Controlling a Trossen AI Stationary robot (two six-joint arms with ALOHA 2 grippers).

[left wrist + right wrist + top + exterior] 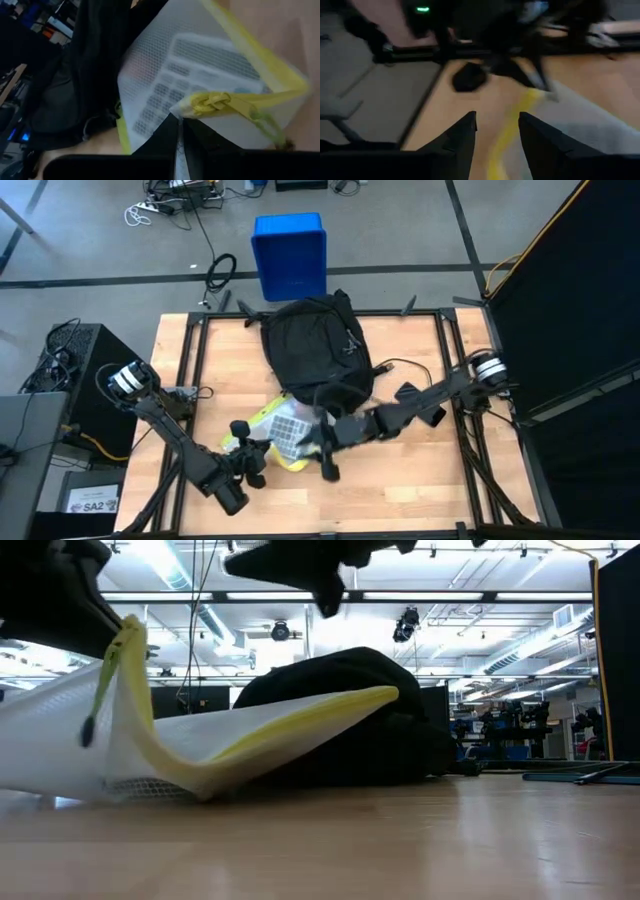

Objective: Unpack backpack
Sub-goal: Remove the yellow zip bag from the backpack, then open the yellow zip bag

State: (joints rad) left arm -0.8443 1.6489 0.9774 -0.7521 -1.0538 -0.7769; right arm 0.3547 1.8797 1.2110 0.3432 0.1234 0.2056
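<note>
Two end effectors are mine: my left end effector (247, 463) pinches the mesh pouch (283, 430); my right end effector (496, 131), fingers apart, hangs above it near the backpack (315, 345). A label reads "SA2".

Left gripper (180, 132): fingers closed together on the yellow-edged corner of a white mesh pouch (210, 75), at the knotted yellow zip pull (212, 101). A grey keyed item, likely a calculator (200, 75), shows through the mesh. The backpack (90, 75), black fabric, lies at nine o'clock of the pouch, touching it. Wooden table (280, 30) shows at two o'clock.
</note>
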